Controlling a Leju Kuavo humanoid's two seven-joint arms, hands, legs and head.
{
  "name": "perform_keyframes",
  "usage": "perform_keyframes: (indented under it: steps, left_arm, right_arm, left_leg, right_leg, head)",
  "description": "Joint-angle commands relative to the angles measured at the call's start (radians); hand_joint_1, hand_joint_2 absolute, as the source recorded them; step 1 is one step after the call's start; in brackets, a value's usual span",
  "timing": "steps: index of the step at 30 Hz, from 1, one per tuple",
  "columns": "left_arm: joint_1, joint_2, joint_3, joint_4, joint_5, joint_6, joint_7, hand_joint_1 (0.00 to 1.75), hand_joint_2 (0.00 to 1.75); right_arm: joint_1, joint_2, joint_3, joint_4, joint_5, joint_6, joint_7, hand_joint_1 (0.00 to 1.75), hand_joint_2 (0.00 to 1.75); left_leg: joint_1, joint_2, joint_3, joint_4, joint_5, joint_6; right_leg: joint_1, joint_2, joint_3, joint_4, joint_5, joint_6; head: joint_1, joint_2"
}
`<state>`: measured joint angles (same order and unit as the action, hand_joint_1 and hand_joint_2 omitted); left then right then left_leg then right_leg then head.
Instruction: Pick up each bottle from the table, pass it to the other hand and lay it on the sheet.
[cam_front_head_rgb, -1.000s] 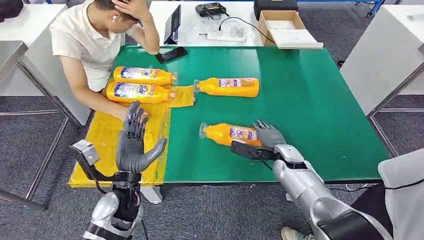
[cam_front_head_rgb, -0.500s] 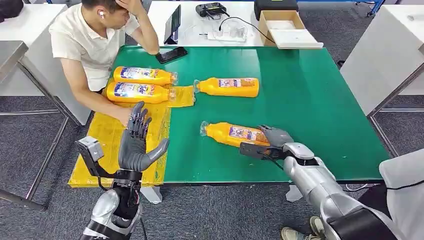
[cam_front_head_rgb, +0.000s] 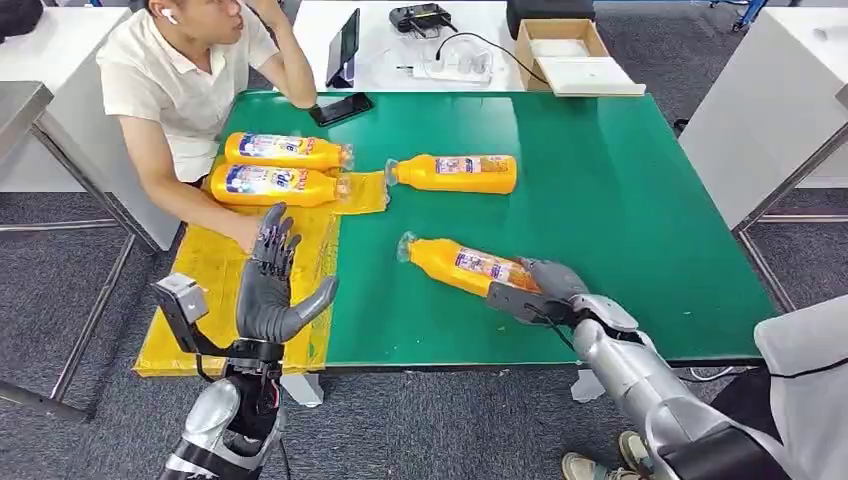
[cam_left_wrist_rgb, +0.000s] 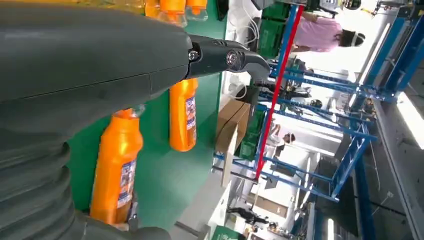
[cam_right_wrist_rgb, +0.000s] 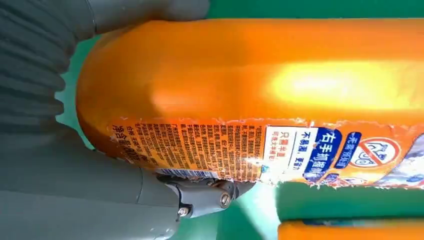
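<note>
I see my right hand (cam_front_head_rgb: 553, 282) in the lower right of the head view, with its fingers wrapped around the base end of an orange bottle (cam_front_head_rgb: 462, 266). The bottle is tilted, its clear cap pointing to the upper left, over the green table (cam_front_head_rgb: 620, 200). In the right wrist view a finger lies under the label and the bottle body fills most of the frame; I cannot tell if the bottle touches the table.

My left hand (cam_front_head_rgb: 268, 285) stands upright in the lower left, palm turned to the right, fingers spread and holding nothing, above the yellow sheet (cam_front_head_rgb: 205, 280).

On the sheet, in the upper left, two bottles (cam_front_head_rgb: 272, 168) lie side by side with caps to the right. A fourth bottle (cam_front_head_rgb: 455, 173) lies on the bare green surface near the centre, just right of the sheet corner.

Beyond the table, at the top, an open cardboard box (cam_front_head_rgb: 560, 45) stands on a white desk; its inside looks pale and I cannot tell what it contains. A person (cam_front_head_rgb: 180, 90) sits at the upper left, one forearm resting on the sheet.
</note>
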<state>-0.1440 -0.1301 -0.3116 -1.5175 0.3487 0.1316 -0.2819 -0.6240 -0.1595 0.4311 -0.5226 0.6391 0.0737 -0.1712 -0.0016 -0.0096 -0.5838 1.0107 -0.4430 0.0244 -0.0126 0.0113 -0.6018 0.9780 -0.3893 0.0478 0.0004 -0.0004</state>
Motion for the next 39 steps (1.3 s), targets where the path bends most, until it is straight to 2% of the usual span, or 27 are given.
perform_keyframes:
  steps: [1, 2, 5, 7, 8, 14, 15, 18, 19, 21, 22, 27, 30, 34, 39]
  left_arm:
    - [-0.016, 0.035, -0.033, 0.01, 0.012, 0.045, -0.021, 0.0, 1.75]
    - [-0.003, 0.032, -0.028, -0.005, -0.011, 0.073, -0.051, 0.0, 1.75]
    - [0.059, 0.019, -0.018, -0.068, -0.078, 0.145, -0.148, 0.0, 1.75]
    - [0.125, 0.017, -0.02, -0.102, -0.001, 0.09, -0.114, 0.0, 1.75]
    - [0.139, 0.019, -0.024, -0.103, -0.001, 0.085, -0.123, 0.0, 1.75]
    - [0.131, 0.019, -0.025, -0.099, -0.002, 0.085, -0.126, 0.0, 1.75]
    - [0.151, 0.007, -0.017, -0.099, 0.056, 0.038, -0.11, 0.0, 1.75]
    - [0.23, -0.012, -0.022, -0.098, 0.148, -0.037, -0.086, 0.0, 1.75]
    - [0.244, -0.013, -0.034, -0.088, 0.145, -0.047, -0.099, 0.0, 1.75]
    - [0.242, -0.001, -0.06, -0.058, 0.156, -0.079, -0.101, 0.0, 1.75]
    - [0.239, 0.003, -0.068, -0.048, 0.16, -0.095, -0.101, 0.0, 1.75]
    - [0.211, -0.004, -0.094, 0.0, 0.212, -0.18, -0.073, 0.0, 1.75]
    - [0.206, -0.004, -0.097, -0.002, 0.212, -0.189, -0.068, 0.0, 1.75]
    - [0.182, -0.012, -0.097, 0.025, 0.259, -0.236, -0.016, 0.0, 1.75]
    - [0.15, -0.019, -0.105, 0.048, 0.259, -0.247, -0.02, 0.0, 1.75]
  right_arm:
    - [0.103, 0.086, -0.096, -0.082, -0.1, -0.144, -0.094, 1.75, 1.75]
    - [0.121, 0.094, -0.112, -0.119, -0.109, -0.189, -0.119, 1.75, 1.75]
    - [0.186, 0.106, -0.147, -0.283, -0.161, -0.218, -0.178, 1.75, 1.75]
    - [0.262, 0.102, -0.166, -0.435, -0.196, -0.231, -0.192, 1.75, 1.75]
    - [0.276, 0.099, -0.166, -0.457, -0.198, -0.23, -0.184, 1.75, 1.75]
    - [0.284, 0.093, -0.168, -0.472, -0.2, -0.226, -0.177, 1.75, 1.75]
    - [0.3, 0.112, -0.195, -0.499, -0.254, -0.226, -0.233, 1.75, 1.75]
    - [0.406, 0.145, -0.222, -0.686, -0.331, -0.238, -0.263, 1.75, 1.75]
    - [0.435, 0.156, -0.215, -0.734, -0.347, -0.236, -0.266, 1.75, 1.75]
    - [0.465, 0.163, -0.187, -0.796, -0.376, -0.216, -0.269, 1.75, 1.75]
    - [0.47, 0.168, -0.179, -0.804, -0.385, -0.21, -0.274, 1.75, 1.75]
    - [0.438, 0.192, -0.04, -0.715, -0.385, -0.126, -0.265, 1.75, 1.75]
    - [0.426, 0.192, -0.011, -0.678, -0.372, -0.123, -0.274, 1.75, 1.75]
    - [0.418, 0.225, 0.08, -0.628, -0.331, -0.097, -0.338, 1.75, 1.75]
    - [0.407, 0.234, 0.194, -0.569, -0.28, -0.095, -0.359, 1.75, 1.75]
  left_leg:
    - [0.001, 0.001, 0.001, -0.001, 0.0, -0.002]
    - [0.001, 0.001, 0.0, -0.001, 0.0, -0.001]
    - [0.001, 0.001, -0.001, -0.001, 0.0, -0.002]
    - [0.0, 0.001, -0.003, -0.001, -0.001, -0.001]
    - [0.001, 0.002, -0.004, -0.001, -0.001, -0.001]
    - [0.0, -0.002, -0.01, 0.0, -0.001, -0.001]
    - [0.0, -0.003, -0.011, 0.0, -0.001, -0.001]
    - [0.0, -0.003, -0.012, -0.001, 0.0, -0.001]
    - [0.0, -0.001, -0.008, -0.001, -0.003, -0.002]
    - [0.0, -0.003, -0.012, -0.001, -0.001, -0.001]
    - [0.0, -0.002, -0.008, -0.002, -0.003, -0.002]
    - [0.0, -0.002, -0.012, -0.001, -0.002, -0.001]
    - [0.0, -0.001, -0.011, -0.001, -0.002, -0.001]
    - [0.001, -0.001, -0.01, -0.001, -0.002, -0.001]
    - [0.001, -0.002, -0.011, -0.002, -0.001, -0.001]
  right_leg:
    - [0.002, 0.0, 0.001, -0.001, 0.0, -0.002]
    - [0.001, 0.0, 0.0, -0.001, 0.0, -0.002]
    - [0.001, 0.0, -0.001, -0.001, 0.0, -0.002]
    - [0.0, 0.001, -0.002, 0.001, -0.001, -0.002]
    - [0.0, 0.002, -0.003, 0.0, -0.001, -0.001]
    - [0.0, -0.001, -0.008, 0.001, -0.002, -0.001]
    - [0.0, -0.002, -0.009, 0.001, -0.002, -0.001]
    - [-0.001, -0.001, -0.01, 0.0, -0.001, -0.001]
    - [0.0, 0.0, -0.007, 0.0, -0.003, -0.002]
    - [-0.001, 0.0, -0.01, 0.0, -0.002, -0.001]
    - [-0.001, 0.0, -0.007, 0.001, -0.004, -0.002]
    - [0.0, 0.0, -0.011, 0.0, -0.002, -0.001]
    - [0.0, 0.001, -0.01, 0.0, -0.002, -0.001]
    - [0.0, -0.001, -0.009, 0.0, -0.002, -0.002]
    - [0.0, 0.0, -0.01, -0.001, -0.002, -0.001]
  head:
    - [0.0, 0.0]
    - [0.0, 0.0]
    - [0.0, 0.0]
    - [0.0, 0.0]
    - [0.0, 0.0]
    - [0.0, 0.0]
    - [0.0, 0.0]
    - [0.0, 0.0]
    - [0.0, 0.0]
    - [0.0, 0.0]
    - [0.0, 0.0]
    - [0.0, 0.0]
    - [0.0, 0.0]
    - [0.0, 0.0]
    - [0.0, 0.0]
